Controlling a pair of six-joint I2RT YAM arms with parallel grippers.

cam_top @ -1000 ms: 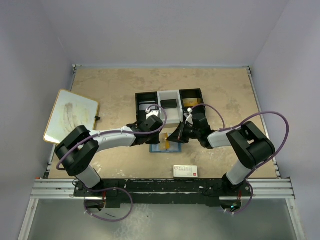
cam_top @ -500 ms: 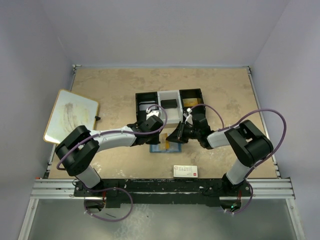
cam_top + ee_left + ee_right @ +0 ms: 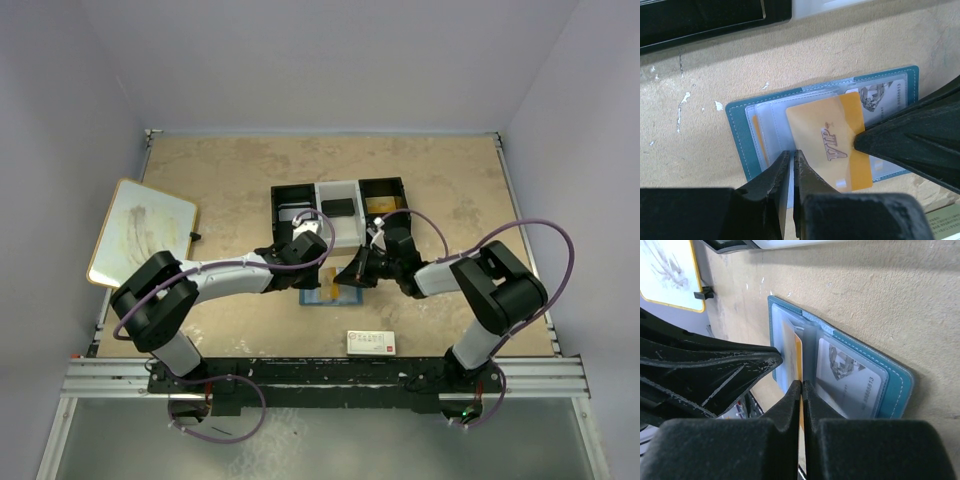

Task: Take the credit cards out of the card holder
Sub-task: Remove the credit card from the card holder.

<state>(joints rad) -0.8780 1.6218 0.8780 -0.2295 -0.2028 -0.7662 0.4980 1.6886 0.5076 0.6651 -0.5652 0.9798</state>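
Note:
The blue card holder point(image 3: 330, 292) lies open on the table between both grippers. In the left wrist view the gold-yellow card point(image 3: 832, 140) sticks partly out of the holder's point(image 3: 740, 130) clear pockets. My right gripper point(image 3: 802, 385) is shut on that gold card's point(image 3: 798, 357) edge. The pale grey-white card point(image 3: 850, 377) sits in the holder's other pocket point(image 3: 900, 385); it also shows in the left wrist view point(image 3: 885, 92). My left gripper point(image 3: 791, 156) is shut, its tips down on the holder's clear pocket beside the gold card.
A black-and-white compartment tray point(image 3: 340, 212) stands just behind the holder. A white box with red print point(image 3: 371, 342) lies near the front edge. A white board with a yellow rim point(image 3: 140, 232) lies at the left.
The right arm's elbow shifted slightly. Both grippers and the holder stay where they were.

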